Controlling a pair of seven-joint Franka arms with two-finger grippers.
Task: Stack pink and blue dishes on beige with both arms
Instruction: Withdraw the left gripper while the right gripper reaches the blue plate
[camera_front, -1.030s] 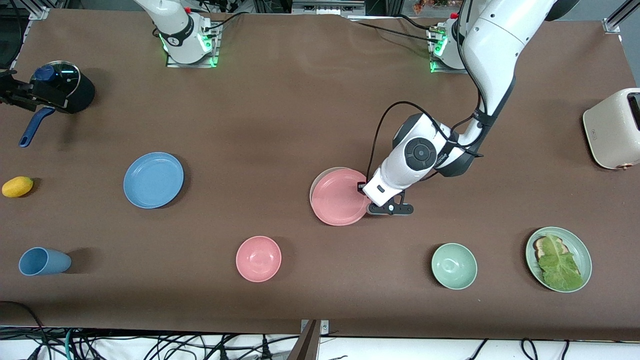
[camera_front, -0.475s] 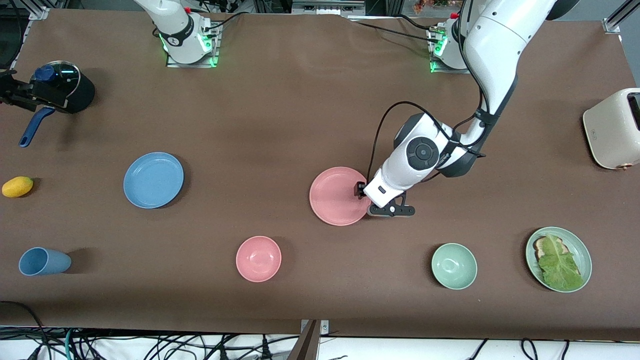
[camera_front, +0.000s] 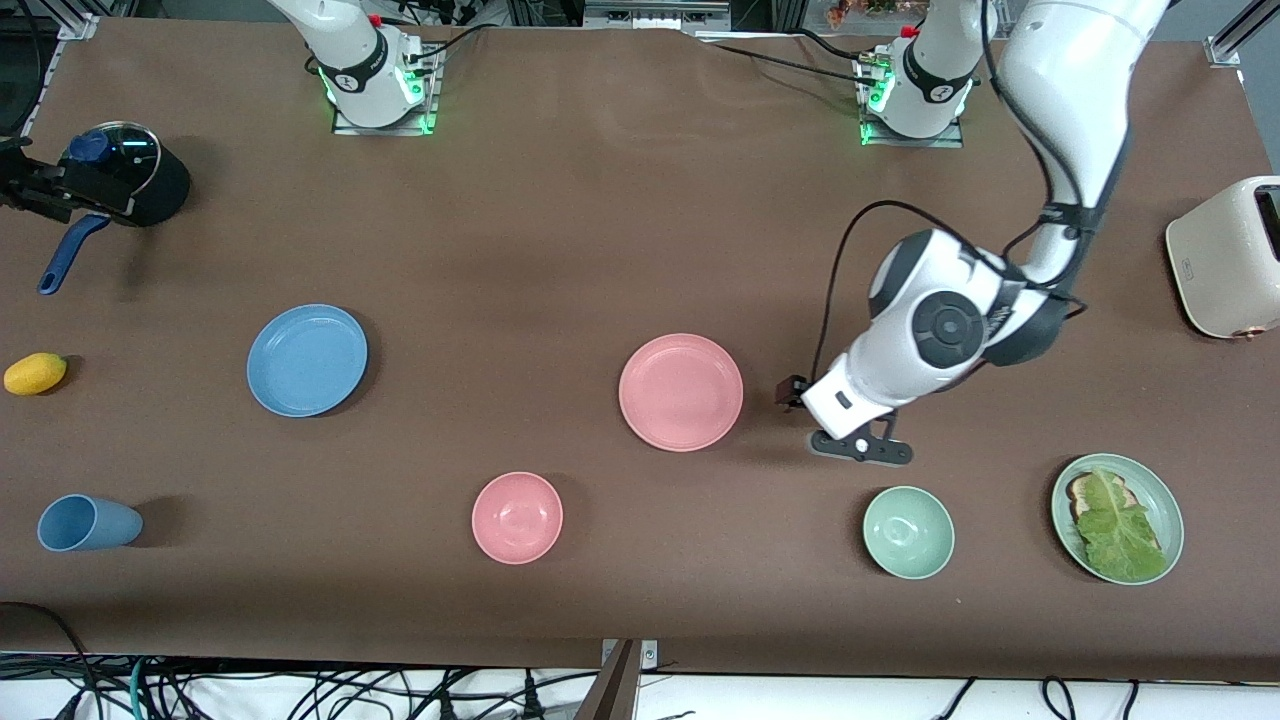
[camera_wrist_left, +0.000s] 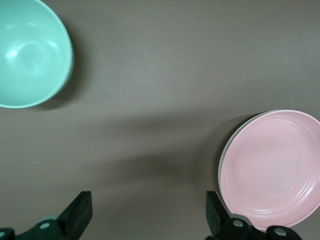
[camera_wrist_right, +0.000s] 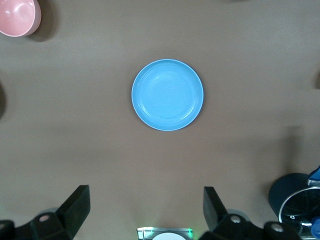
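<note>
- pink plate (camera_front: 681, 392): lies flat near the middle of the brown tabletop (camera_front: 600, 220); in the left wrist view a thin pale rim of the beige plate (camera_wrist_left: 223, 151) shows under its edge, so the pink plate rests on top of the beige one.
- blue plate (camera_front: 307, 359): lies flat on the tabletop, well apart from the pink plate and toward the right arm's end; nothing touches it.
- left claw (camera_front: 862, 447): hangs over bare tabletop, just beside the pink plate on the side toward the left arm's end, and above the green bowl (camera_front: 908, 532) in height; in the left wrist view its fingers (camera_wrist_left: 80, 215) stand wide apart with nothing between them.
- right claw (camera_wrist_right: 145, 212): seen from the front camera at the far left edge of the picture; the right wrist view looks straight down on the blue plate from high up, fingers spread wide and empty. the right arm waits.
- pink bowl (camera_front: 517, 517): nearer to the front camera than both plates, between them along the tabletop.
- blue cup (camera_front: 88, 523): lies on its side toward the right arm's end, nearer to the front camera than the blue plate.
- green plate (camera_front: 1160, 495): carries bread and lettuce, beside the green bowl toward the left arm's end.
- dark pot (camera_front: 128, 185), yellow fruit (camera_front: 35, 373): at the right arm's end of the tabletop.
- toaster (camera_front: 1225, 257): at the left arm's end.
</note>
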